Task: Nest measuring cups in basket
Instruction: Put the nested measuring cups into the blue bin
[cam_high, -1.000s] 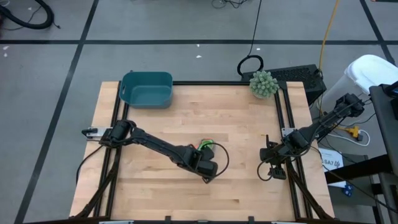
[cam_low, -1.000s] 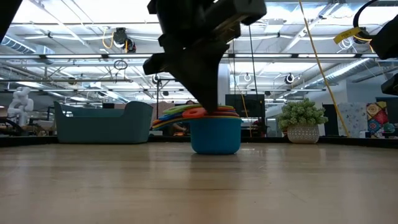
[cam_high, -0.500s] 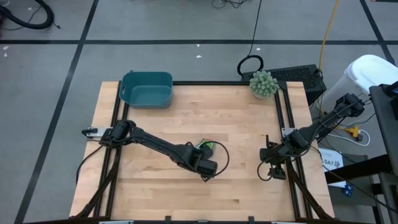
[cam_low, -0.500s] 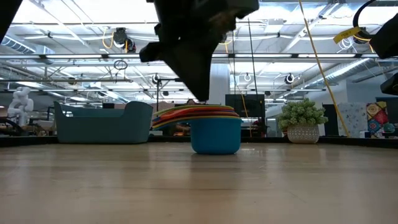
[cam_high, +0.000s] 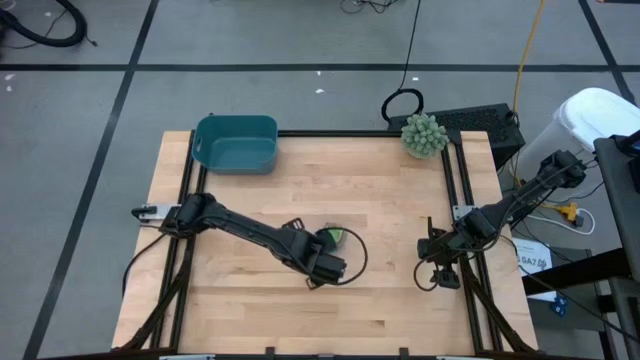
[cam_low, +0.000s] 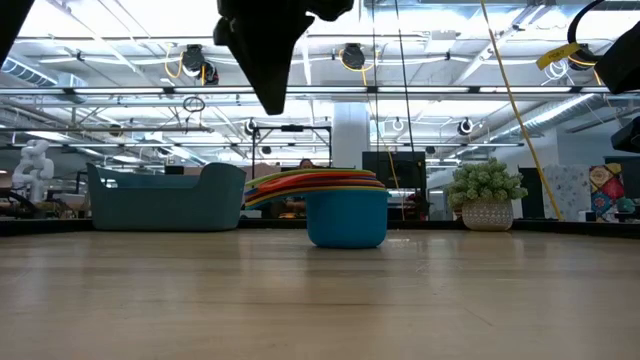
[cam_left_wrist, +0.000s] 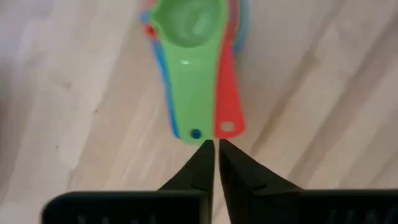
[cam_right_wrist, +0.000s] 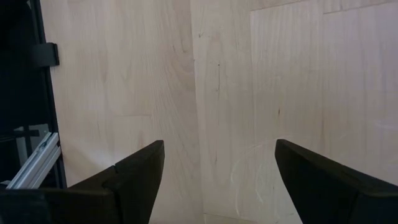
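The measuring cups (cam_left_wrist: 199, 68) sit nested in one stack, green (cam_left_wrist: 189, 37) on top with a red handle (cam_left_wrist: 228, 99) beside it. In the low view the largest blue cup (cam_low: 346, 217) stands on the table, and the handles fan toward the basket. The stack (cam_high: 331, 238) is mid-table. My left gripper (cam_left_wrist: 215, 144) is shut and hovers above the handles' free ends; it hangs clear over the stack (cam_low: 270, 105). The teal basket (cam_high: 237, 143) stands at the far left corner. My right gripper (cam_right_wrist: 217, 168) is open over bare wood by the right edge (cam_high: 437, 262).
A spiky green ball plant in a pot (cam_high: 424, 133) stands at the table's far right corner, also seen in the low view (cam_low: 485, 195). Bare wood lies between the stack and the basket (cam_low: 165, 197). Black frame rails run along the left and right table edges.
My left gripper has risen from the handles of the stack and shifted a little toward the table's left edge. The red handle end that stood raised at its fingertips now lies level with the others. The stack itself has stayed in place.
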